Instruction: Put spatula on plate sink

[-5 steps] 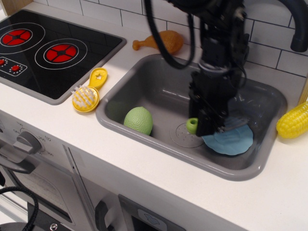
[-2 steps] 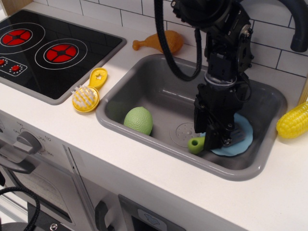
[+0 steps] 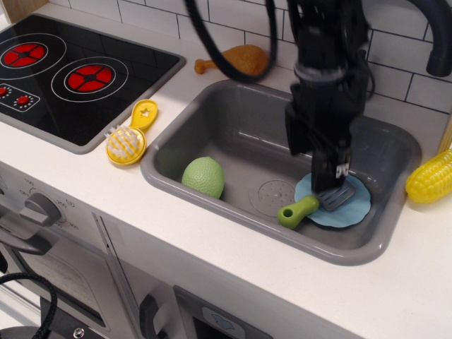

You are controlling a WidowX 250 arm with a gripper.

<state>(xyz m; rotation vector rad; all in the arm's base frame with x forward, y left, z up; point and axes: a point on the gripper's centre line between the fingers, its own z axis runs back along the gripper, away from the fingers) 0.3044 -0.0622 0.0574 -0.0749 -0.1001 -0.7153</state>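
The spatula (image 3: pixel 315 203) lay in the lower right of the sink (image 3: pixel 212 127), blade on the plate (image 3: pixel 350 210), green handle overhanging left. Your gripper (image 3: pixel 328 185) hung just above, jaws apart and empty. You needed only lift straight up, clear of the blade.
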